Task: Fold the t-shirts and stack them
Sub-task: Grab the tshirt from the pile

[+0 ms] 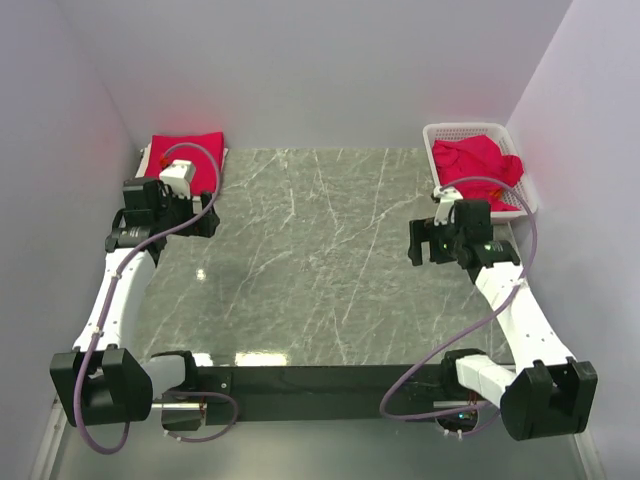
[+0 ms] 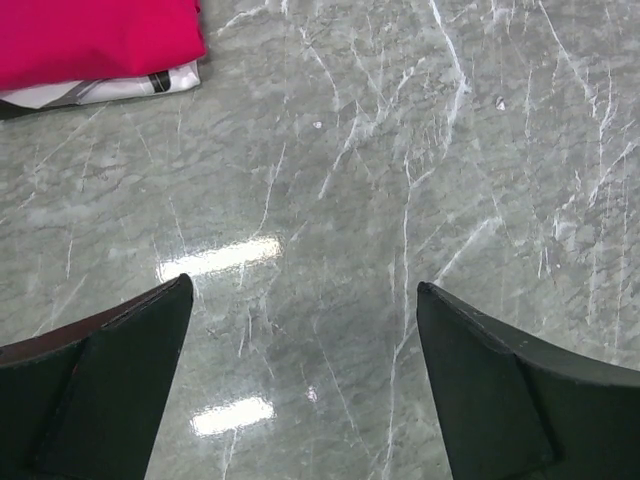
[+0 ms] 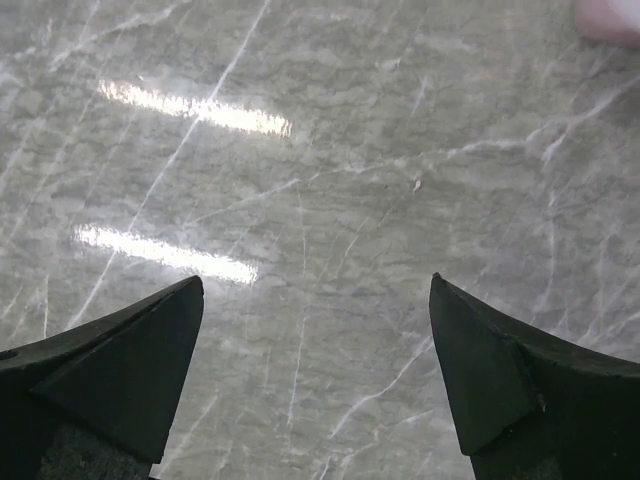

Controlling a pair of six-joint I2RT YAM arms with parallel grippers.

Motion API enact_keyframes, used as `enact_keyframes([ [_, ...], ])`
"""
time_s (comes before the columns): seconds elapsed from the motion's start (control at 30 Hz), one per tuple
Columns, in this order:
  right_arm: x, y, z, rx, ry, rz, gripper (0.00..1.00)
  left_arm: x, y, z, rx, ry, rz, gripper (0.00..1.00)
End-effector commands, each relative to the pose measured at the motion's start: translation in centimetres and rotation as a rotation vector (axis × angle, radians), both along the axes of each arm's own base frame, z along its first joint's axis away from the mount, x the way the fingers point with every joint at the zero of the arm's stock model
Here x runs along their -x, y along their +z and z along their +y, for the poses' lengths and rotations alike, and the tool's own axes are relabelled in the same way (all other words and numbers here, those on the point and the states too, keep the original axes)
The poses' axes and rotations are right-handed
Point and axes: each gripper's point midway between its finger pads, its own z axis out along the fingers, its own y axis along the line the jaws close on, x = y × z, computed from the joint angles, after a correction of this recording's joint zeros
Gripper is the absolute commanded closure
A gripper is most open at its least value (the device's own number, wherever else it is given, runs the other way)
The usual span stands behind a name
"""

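T-shirts [image 1: 185, 148], folded into a red stack, sit at the far left corner. Just beside them the left claw [image 2: 305, 285] is spread wide and empty over bare bench [image 1: 320, 260]. The right claw [image 3: 316, 280], also released, hovers near the basket [image 1: 465, 128], which holds a crumpled red shirt [image 1: 480, 162]. Fetching that shirt looks like the next step, and it calls for a reach into the basket.
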Motion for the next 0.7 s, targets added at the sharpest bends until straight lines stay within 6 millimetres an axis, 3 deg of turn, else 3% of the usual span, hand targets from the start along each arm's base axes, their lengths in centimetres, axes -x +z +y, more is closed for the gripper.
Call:
enact_keyframes([
  [0.0,-3.3,5.2,-0.3,0.023,0.022,-0.132,0.0,-1.2,3.3,-0.2,0.003,-0.008,-0.095,0.01],
  [0.07,-4.7,6.3,-1.0,0.035,0.015,-0.134,0.0,-1.5,3.9,-1.0,0.031,-0.056,-0.102,0.01],
  [0.13,-7.4,7.8,-1.8,0.032,0.004,-0.132,0.0,-2.4,5.3,-1.5,0.052,-0.076,-0.136,0.0],
  [0.2,-10.7,9.4,-3.8,0.023,-0.039,-0.14,0.0,-3.1,6.8,-1.9,0.084,-0.082,-0.165,0.01],
  [0.27,-12.6,9.9,-5.8,0.027,-0.085,-0.119,0.0,-4.0,7.1,-2.0,0.096,-0.081,-0.163,0.01],
  [0.3,-14.8,10.7,-6.6,0.029,-0.102,-0.129,0.0,-4.4,7.9,-1.9,0.091,-0.08,-0.177,0.0],
  [0.37,-17.5,11.1,-8.4,0.035,-0.153,-0.13,0.0,-5.3,7.3,-1.4,0.097,-0.048,-0.148,0.01],
  [0.47,-20.3,10.7,-11.1,0.088,-0.235,-0.143,0.0,-6.0,6.8,-1.2,0.107,-0.028,-0.119,0.01],
  [0.5,-22.0,9.7,-11.8,0.104,-0.249,-0.133,0.0,-6.2,6.8,-1.2,0.107,-0.028,-0.114,0.01],
  [0.67,-26.0,6.5,-15.3,0.182,-0.315,-0.099,0.0,-6.9,4.9,-0.9,0.104,-0.016,-0.057,0.01],
])
